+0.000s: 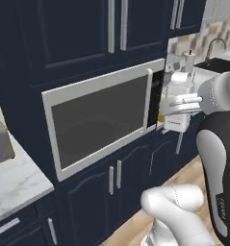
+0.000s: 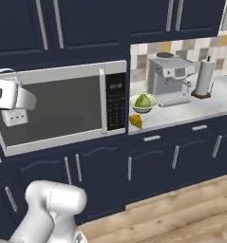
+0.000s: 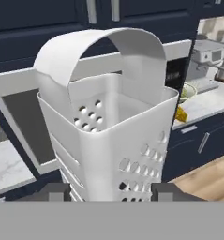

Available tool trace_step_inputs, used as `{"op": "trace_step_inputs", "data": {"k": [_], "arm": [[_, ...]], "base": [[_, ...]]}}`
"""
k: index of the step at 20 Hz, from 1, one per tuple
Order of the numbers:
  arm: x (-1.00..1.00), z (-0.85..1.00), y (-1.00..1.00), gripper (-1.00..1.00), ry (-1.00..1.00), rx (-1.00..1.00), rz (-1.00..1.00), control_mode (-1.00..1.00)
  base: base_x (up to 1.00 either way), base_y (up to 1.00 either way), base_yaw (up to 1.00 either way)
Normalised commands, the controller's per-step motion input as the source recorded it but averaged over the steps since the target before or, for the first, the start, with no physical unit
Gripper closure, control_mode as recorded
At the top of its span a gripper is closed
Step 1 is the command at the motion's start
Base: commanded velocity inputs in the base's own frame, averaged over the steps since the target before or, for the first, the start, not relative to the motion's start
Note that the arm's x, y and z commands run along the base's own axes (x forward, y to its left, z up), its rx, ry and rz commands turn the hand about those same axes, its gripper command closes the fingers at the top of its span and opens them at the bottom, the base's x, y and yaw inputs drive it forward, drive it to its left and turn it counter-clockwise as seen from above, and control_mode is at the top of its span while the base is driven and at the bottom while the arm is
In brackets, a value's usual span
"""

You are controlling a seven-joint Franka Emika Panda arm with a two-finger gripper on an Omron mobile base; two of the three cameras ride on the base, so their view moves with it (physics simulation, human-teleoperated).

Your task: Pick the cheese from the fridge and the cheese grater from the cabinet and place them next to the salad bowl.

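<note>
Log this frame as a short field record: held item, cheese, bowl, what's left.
held item: cheese grater, between the jaws of the gripper, in the air before the microwave
cheese: cheese on the counter, beside the salad bowl
bowl: holds lettuce
remaining: set grater by the bowl

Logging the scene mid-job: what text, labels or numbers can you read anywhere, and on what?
No text is legible.
Dark microwave control panel: pale marks, too blurred to read.
Black robot arm link: small vertical lettering, too small to read.
Silver perforated box grater: no markings.
</note>
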Motion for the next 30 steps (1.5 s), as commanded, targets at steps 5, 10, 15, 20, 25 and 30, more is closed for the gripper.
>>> {"op": "trace_step_inputs", "data": {"k": [5, 10, 15, 20, 25, 30], "arm": [[0.00, 0.00, 0.00, 1.00, 0.00, 0.00, 0.00, 1.00], [0.00, 0.00, 0.00, 1.00, 0.00, 0.00, 0.00, 1.00], [0.00, 0.00, 0.00, 1.00, 0.00, 0.00, 0.00, 1.00], [0.00, 0.00, 0.00, 1.00, 0.00, 0.00, 0.00, 1.00], [0.00, 0.00, 0.00, 1.00, 0.00, 0.00, 0.00, 1.00], [0.00, 0.00, 0.00, 1.00, 0.00, 0.00, 0.00, 1.00]], "base": [[0.62, -0.89, -0.13], [0.55, -1.00, -0.08], [0.42, -1.00, -0.03], [0.43, -0.97, 0.05], [0.36, -0.78, 0.29], [0.00, -0.52, 0.36]]}}
